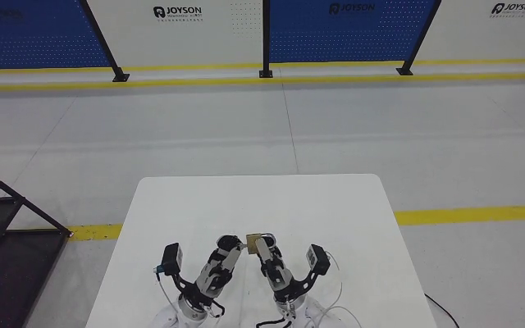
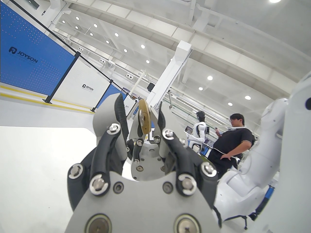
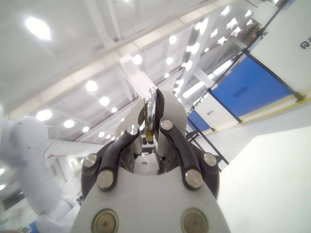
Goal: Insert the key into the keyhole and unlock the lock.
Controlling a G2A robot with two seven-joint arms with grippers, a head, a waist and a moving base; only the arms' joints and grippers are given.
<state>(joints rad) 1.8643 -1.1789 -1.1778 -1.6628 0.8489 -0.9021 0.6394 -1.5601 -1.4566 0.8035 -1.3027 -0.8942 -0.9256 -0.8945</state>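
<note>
The left gripper [image 2: 140, 109] is open, not grasping the key. The lock [image 3: 151, 118] is being clenched by the right gripper [image 3: 150, 106]. Both are meeting above the desk [image 1: 328, 213], near its front edge.

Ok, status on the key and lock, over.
Left gripper open, not shut on key. Right gripper shut on lock. Both raised over table, tips close together. Key in keyhole: cannot tell. Nothing in the way.

Left hand [image 1: 235, 243] and right hand [image 3: 151, 109] angled upward, close together, right one clamped
</note>
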